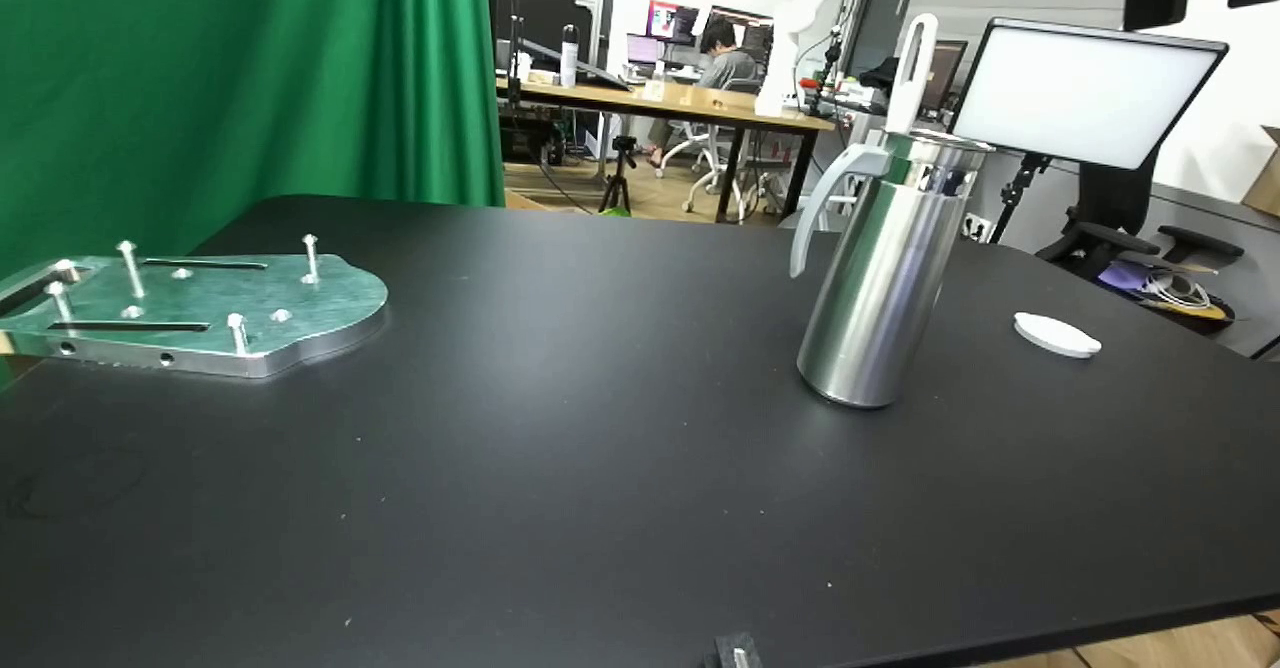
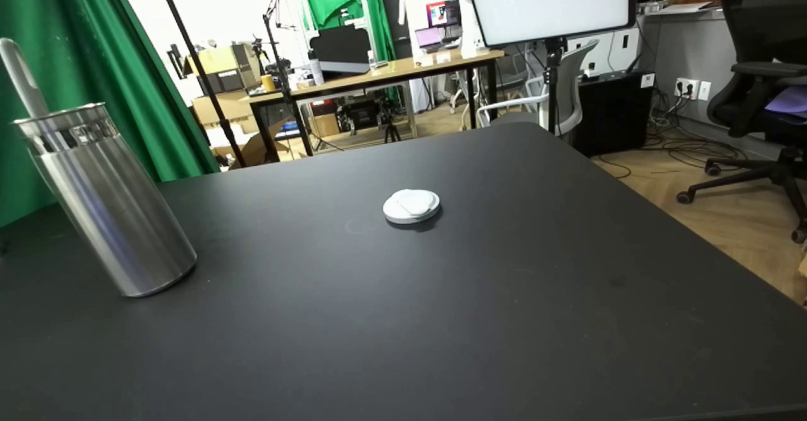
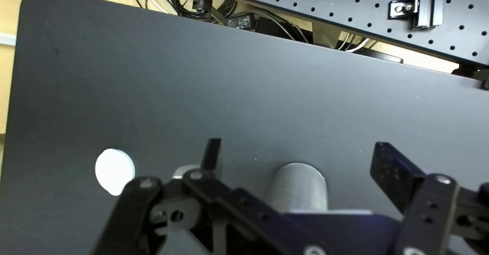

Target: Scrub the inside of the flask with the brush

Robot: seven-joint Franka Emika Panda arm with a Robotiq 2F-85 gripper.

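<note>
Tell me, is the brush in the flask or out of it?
In: the brush sticks up from the top of the flask in both exterior views, with only its pale end showing.

In an exterior view, a metal plate (image 1: pixel 215 298) with 4 upright pegs (image 1: pixel 131 270) sits at left; a green curtain (image 1: pixel 230 68) (hung in folds) fills the upper left; a white disc (image 1: pixel 1057 335) lies at right on the black surface (image 1: pixel 560 508).

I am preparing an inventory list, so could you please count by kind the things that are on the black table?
Flask: 1
Brush (only its handle shows): 1
White round lid: 1
Greenish metal plate: 1
Total: 4
Not counted: a dark thing at an exterior view's bottom edge, too cut off to name.
</note>
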